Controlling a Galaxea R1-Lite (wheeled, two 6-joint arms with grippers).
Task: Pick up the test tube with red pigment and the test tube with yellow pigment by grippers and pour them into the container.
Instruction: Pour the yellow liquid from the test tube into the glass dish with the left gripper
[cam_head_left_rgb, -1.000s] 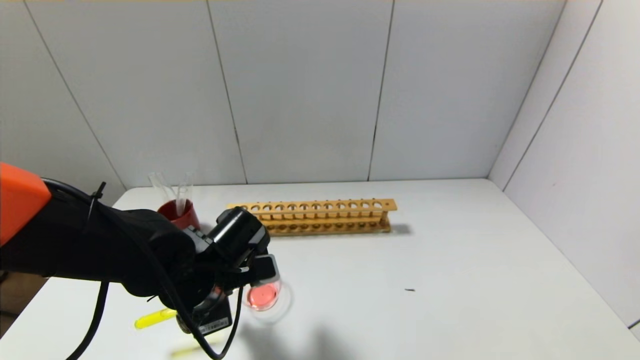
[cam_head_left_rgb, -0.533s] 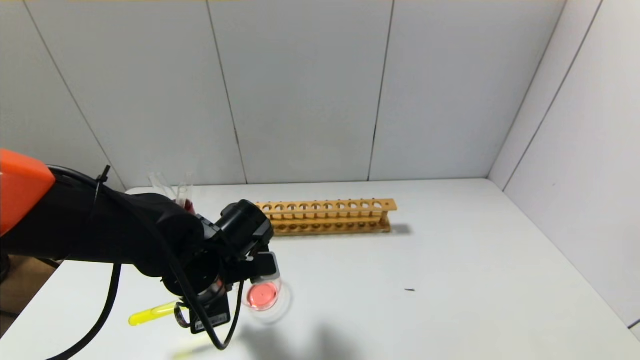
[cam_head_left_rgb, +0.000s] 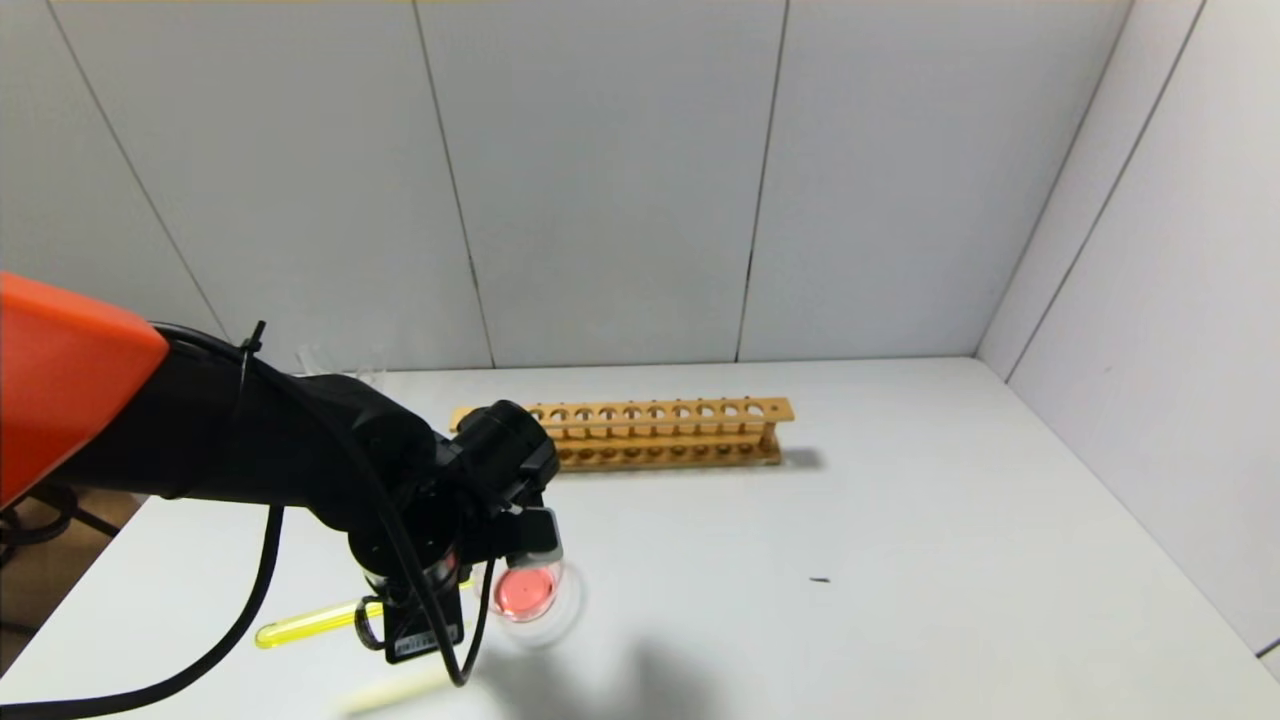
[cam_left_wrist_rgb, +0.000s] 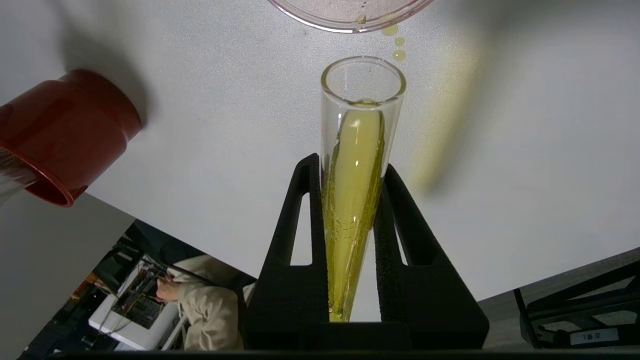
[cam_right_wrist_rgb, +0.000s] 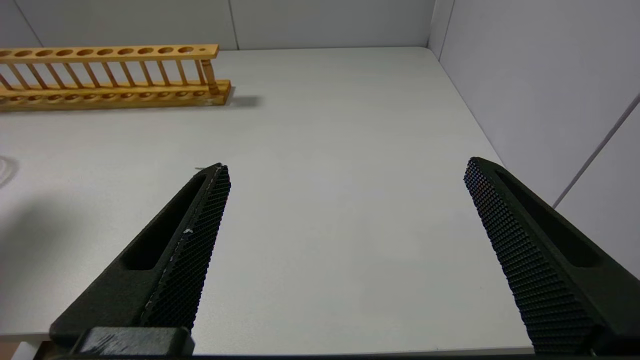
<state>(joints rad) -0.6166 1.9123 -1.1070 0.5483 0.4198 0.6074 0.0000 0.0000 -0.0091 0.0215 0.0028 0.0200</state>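
My left gripper (cam_left_wrist_rgb: 351, 165) is shut on the test tube with yellow pigment (cam_left_wrist_rgb: 356, 165). In the head view the tube (cam_head_left_rgb: 310, 625) lies nearly level above the table's front left, its round end pointing left. Its open mouth is close to the container's rim (cam_left_wrist_rgb: 320, 20), just short of it. The container (cam_head_left_rgb: 570, 600), a clear glass dish, holds pink-red liquid. A few yellow drops (cam_left_wrist_rgb: 398, 50) lie on the table beside the dish. The test tube with red pigment is out of view. My right gripper (cam_right_wrist_rgb: 346, 167) is open and empty over the table's right side.
A wooden tube rack (cam_head_left_rgb: 650, 435) stands across the back middle and also shows in the right wrist view (cam_right_wrist_rgb: 110, 75). A dark red cup (cam_left_wrist_rgb: 65, 135) stands to the back left, hidden behind my left arm in the head view, with clear tube tops (cam_head_left_rgb: 370, 360) sticking out above.
My left arm has turned a little, now covering the red cup. The yellow tube has turned slightly and more of its length shows. The dish has not moved.
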